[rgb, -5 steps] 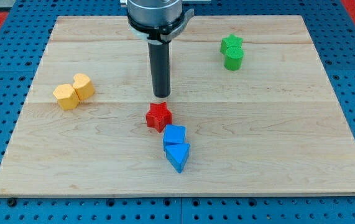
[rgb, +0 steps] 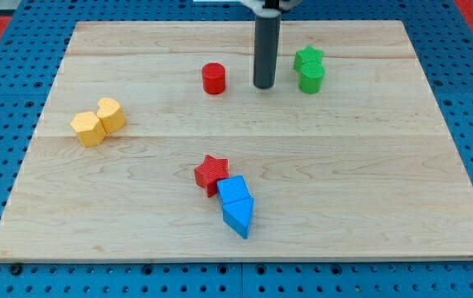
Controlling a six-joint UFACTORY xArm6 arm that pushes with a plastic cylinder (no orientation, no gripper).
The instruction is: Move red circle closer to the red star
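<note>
The red circle [rgb: 214,79] stands near the view's top, left of centre. The red star [rgb: 211,174] lies well below it, near the board's middle, touching a blue block. My tip [rgb: 263,86] is just right of the red circle, with a small gap, and left of the green blocks.
Two blue blocks [rgb: 236,205] sit against the red star's lower right. Two green blocks [rgb: 309,69] stand at the upper right. Two yellow blocks [rgb: 98,121] sit at the left. The wooden board [rgb: 385,182] lies on a blue pegboard.
My tip moved from just above the red star up and right to beside the red circle, which now shows. The red star and blue blocks have shifted slightly downward.
</note>
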